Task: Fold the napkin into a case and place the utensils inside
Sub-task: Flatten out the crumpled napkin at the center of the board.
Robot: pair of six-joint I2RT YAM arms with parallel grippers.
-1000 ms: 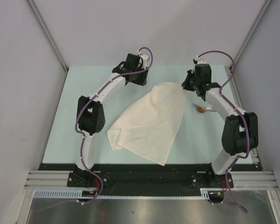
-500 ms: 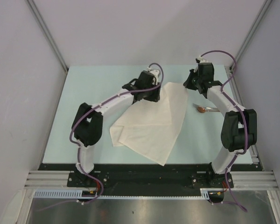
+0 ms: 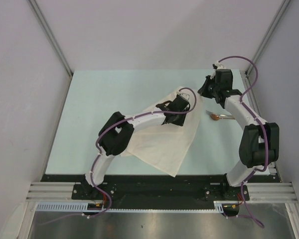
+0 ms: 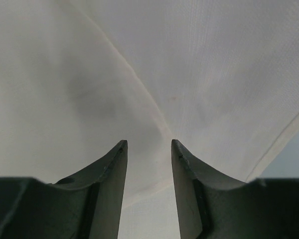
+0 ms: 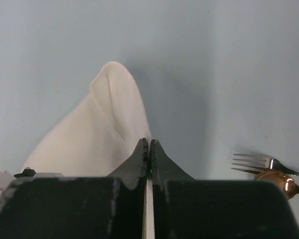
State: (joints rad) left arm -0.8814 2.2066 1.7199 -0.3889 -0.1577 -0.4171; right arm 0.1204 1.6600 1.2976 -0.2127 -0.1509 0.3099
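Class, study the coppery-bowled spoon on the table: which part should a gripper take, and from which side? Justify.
Probably the slim handle of the spoon, from straight above, jaws across it: it lies flat on the table, its round bowl offers no grip, and a fork lies close beside.

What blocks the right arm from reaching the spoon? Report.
Likely reachable, yes: the spoon lies uncovered beside it, but the right gripper is shut on the napkin and must release first.

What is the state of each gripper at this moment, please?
Left gripper: jaws open above the napkin, holding nothing.
Right gripper: jaws closed, pinching the napkin's edge.
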